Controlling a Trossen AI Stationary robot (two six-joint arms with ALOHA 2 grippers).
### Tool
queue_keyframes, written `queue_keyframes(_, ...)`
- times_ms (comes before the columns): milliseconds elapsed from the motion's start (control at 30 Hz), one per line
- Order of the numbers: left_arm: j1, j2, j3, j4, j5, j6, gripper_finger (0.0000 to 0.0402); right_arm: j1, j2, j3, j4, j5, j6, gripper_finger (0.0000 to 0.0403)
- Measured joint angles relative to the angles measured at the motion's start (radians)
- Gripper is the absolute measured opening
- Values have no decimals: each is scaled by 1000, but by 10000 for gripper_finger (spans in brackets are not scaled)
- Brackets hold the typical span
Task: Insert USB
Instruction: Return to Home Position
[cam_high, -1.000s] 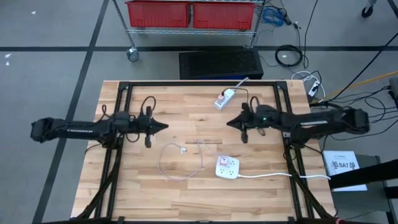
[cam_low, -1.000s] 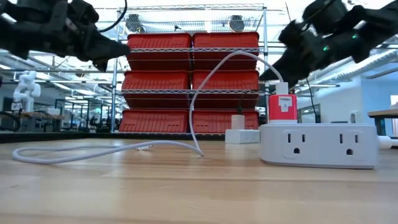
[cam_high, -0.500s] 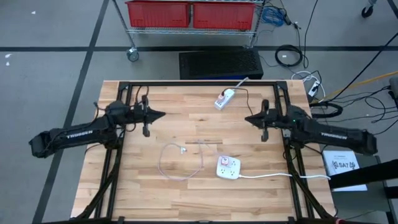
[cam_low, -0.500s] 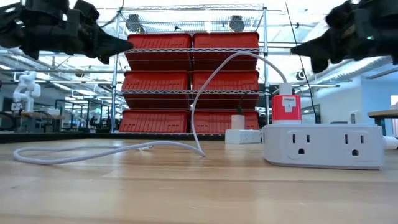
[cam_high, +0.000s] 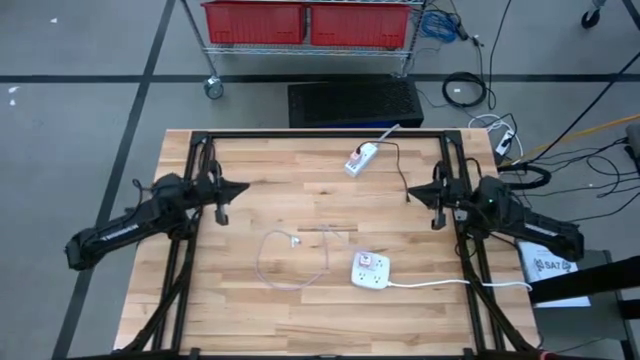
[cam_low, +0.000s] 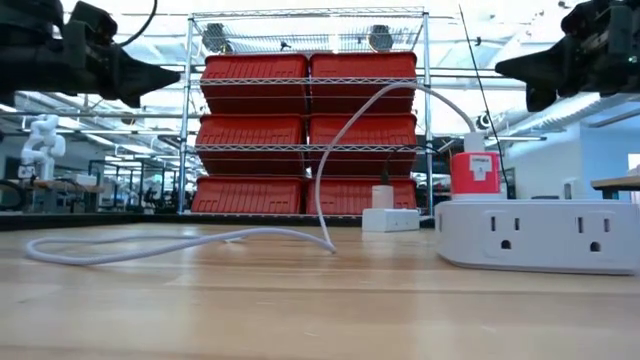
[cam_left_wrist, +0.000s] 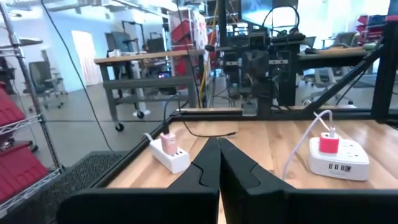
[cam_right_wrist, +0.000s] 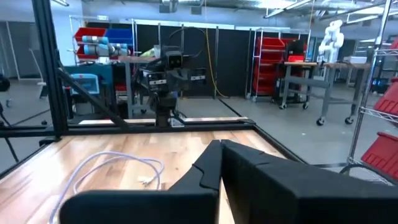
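Looking down, we see the left gripper (cam_high: 243, 187) and right gripper (cam_high: 410, 190) clenched empty over opposite bench (cam_high: 300, 312) sides, the white cable (cam_high: 262, 264) plugged into the orange adapter (cam_high: 372, 263) on a white outlet extension (cam_high: 362, 280).

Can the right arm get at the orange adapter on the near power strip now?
Probably yes: the right tool hangs shut above bare table, nothing stands between it and the orange adapter, and its white cable arcs away leftward.
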Motion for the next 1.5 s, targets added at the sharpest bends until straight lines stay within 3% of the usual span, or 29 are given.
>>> queue_keyframes(133, -3, -129, -1, -118, -27, 0, 0, 0, 0, -19, 28, 16, 3, 0)
queue_keyframes(233, -6, -128, -6, -114, -38, -7, 0, 0, 3, -84, 141, 16, 8, 0)
queue_keyframes(367, -10, -128, -69, 11, -53, -27, 0, 0, 37, -87, 141, 22, 20, 0)
queue_keyframes(633, -10, -115, -69, -56, -113, -34, 0, 0, 66, -86, -4, 112, 8, 0)
queue_keyframes(967, -10, -50, -69, -92, -135, -53, 15, 0, 108, -85, -14, 194, -55, 0)
queue_keyframes(1200, -10, 32, -69, -103, -224, -55, 17, 0, 137, -85, -11, 208, -100, 0)
queue_keyframes(1500, -10, 33, -69, -87, -227, -55, 19, 0, 138, -84, -10, 204, -103, 0)
